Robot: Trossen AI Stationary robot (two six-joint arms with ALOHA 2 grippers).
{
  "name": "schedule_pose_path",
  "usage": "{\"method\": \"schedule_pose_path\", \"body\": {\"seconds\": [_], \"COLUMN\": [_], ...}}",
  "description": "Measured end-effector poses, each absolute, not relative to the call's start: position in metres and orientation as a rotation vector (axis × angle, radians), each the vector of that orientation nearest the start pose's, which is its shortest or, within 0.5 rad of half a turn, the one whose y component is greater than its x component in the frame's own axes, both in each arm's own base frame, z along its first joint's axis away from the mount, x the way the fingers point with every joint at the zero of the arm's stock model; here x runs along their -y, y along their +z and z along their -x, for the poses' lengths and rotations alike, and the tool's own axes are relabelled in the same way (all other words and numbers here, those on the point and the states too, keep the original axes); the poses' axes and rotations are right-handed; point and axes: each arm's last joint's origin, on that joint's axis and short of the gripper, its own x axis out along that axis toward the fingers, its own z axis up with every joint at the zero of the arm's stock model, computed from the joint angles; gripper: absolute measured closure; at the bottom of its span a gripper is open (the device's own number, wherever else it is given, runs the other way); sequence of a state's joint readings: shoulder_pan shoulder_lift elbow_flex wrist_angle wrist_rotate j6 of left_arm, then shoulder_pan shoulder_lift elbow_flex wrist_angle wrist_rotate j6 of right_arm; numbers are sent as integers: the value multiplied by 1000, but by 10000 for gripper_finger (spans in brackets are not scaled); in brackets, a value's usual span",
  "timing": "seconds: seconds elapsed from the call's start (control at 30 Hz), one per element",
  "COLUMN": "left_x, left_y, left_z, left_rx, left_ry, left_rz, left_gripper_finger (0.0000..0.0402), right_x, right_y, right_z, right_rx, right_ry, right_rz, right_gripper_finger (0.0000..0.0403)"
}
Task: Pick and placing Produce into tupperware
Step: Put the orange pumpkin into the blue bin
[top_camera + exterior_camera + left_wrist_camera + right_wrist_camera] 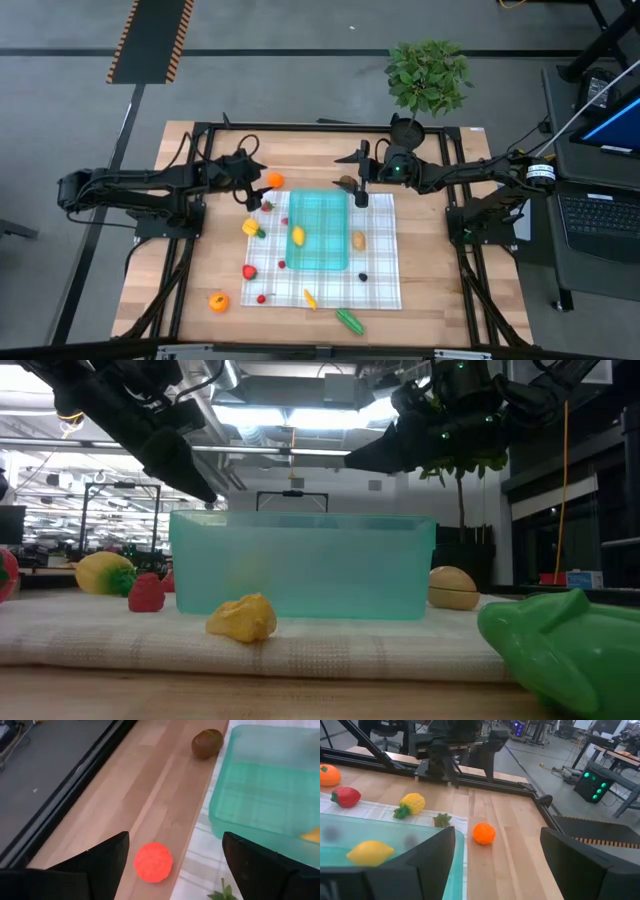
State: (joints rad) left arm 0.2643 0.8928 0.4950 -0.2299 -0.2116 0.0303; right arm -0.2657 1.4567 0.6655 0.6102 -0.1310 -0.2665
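Green piece [575,645]: closest to the low camera, on the cloth edge off the tub's near right corner; in the high view it lies past the cloth's near edge [349,320].
Yellow lump [243,617]: on the cloth just in front of the tub's near wall.
Tub [320,250]: teal, translucent, upright in the middle of the checked cloth [380,285] on the wood table [160,270].
Lemon [297,236]: the one piece inside the tub, by its left wall; also seen through the wall from the right wrist [369,852].
Tan piece [358,240]: on the cloth just right of the tub.
Yellow-green piece [251,227]: on the cloth left of the tub, with a strawberry [249,271] nearer the front.
Near orange [218,301]: on bare wood, well off the tub's near left corner.
Far orange [274,180]: on bare wood beyond the tub's far left corner, clear of the cloth; sits between the left fingers in the wrist view [153,862], not touched.
Kiwi [207,743]: brown, on wood beyond the tub's far edge.
Left gripper [256,192]: off the tub's far left corner, over the far orange, jaws spread wide, nothing in them.
Right gripper [358,180]: above the tub's far right corner, jaws spread, empty.
Plant [428,75]: leafy, past the table's far edge, behind the tub.
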Motion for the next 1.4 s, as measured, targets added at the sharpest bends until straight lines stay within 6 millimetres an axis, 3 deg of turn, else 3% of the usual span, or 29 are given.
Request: {"method": "schedule_pose_path", "body": {"seconds": [0.4,0.6,1.1,1.4], "left_x": [-79,-94,-133,-140], "left_y": [207,216,233,212], "left_z": [-170,-185,-221,-237], "left_rx": [-685,-732,-1083,-1178], "left_ry": [490,459,482,442], "left_rz": [92,97,224,376], "left_gripper_finger": [88,88,88,88], "right_x": [75,75,75,75], "right_y": [216,215,210,210], "right_z": [-290,-290,-289,-289], "right_rx": [-197,-209,-256,-260], "right_ry": [-110,-109,-102,-102], "right_rz": [226,226,222,223], "right_gripper_finger": [111,111,111,111]}}
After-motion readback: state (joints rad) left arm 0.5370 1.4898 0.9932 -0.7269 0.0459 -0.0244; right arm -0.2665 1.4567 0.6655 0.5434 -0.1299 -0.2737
